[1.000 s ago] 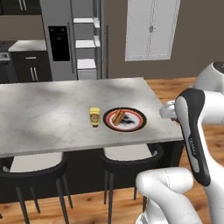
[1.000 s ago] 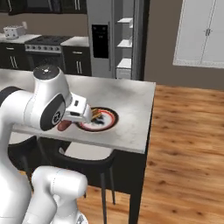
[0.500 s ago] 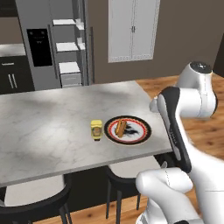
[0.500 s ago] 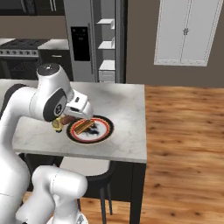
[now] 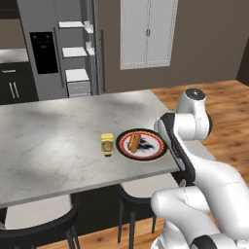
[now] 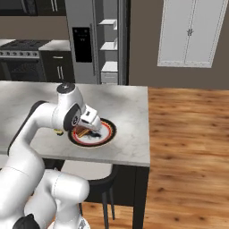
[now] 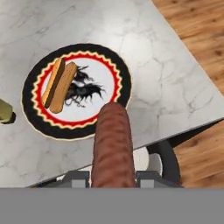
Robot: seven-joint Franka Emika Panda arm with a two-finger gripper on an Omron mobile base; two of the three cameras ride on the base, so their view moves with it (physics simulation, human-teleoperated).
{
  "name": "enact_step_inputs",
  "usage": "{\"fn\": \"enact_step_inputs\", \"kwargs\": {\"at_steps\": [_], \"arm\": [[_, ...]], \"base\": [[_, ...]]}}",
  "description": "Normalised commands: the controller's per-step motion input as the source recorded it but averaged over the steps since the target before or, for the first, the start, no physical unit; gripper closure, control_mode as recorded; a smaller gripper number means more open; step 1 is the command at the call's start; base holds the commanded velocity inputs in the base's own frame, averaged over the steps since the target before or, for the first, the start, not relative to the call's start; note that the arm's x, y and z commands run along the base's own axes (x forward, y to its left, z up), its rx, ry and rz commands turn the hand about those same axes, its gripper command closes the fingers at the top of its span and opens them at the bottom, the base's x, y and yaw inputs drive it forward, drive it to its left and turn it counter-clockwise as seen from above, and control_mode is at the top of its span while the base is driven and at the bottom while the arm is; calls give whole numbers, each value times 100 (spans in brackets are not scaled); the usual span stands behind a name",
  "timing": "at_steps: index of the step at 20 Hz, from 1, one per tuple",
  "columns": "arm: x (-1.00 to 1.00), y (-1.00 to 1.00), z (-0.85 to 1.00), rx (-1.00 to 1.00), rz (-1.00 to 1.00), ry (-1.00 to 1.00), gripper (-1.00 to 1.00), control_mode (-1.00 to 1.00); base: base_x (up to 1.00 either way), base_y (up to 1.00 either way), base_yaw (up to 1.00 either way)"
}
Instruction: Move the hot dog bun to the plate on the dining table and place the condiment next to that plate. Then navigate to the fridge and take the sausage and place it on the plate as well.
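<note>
My gripper is shut on the reddish-brown sausage, which hangs over the near rim of the plate. On the left half of that red-and-orange-rimmed plate lies the tan hot dog bun. The yellow condiment stands just left of the plate on the marble dining table. From the left base, the plate, bun and condiment sit near the table's front right corner. The right base view has the gripper above the plate. The fridge stands behind the table.
Dark stools are tucked under the table's near edge. Wooden floor opens to the right of the table. White double doors are on the back wall, and a stove with dark cabinets stands left of the fridge.
The base has driven, so both base views have shifted and the plate sits nearer the arm. The gripper stays shut on the sausage and now hangs at the plate's near rim.
</note>
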Motion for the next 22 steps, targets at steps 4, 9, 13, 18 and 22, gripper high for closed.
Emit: {"fn": "enact_step_inputs", "kwargs": {"at_steps": [4,9,13,18,22], "arm": [[58,18,-81,0,-1,0,100,-100],[65,28,-55,0,0,0,100,-100],[73,10,-36,0,-1,0,100,-100],[66,0,-21,0,-2,0,100,-100],[56,0,-10,0,-2,0,100,-100]], "base": [[0,0,0],[0,0,0],[0,0,0],[0,0,0],[0,0,0]]}}
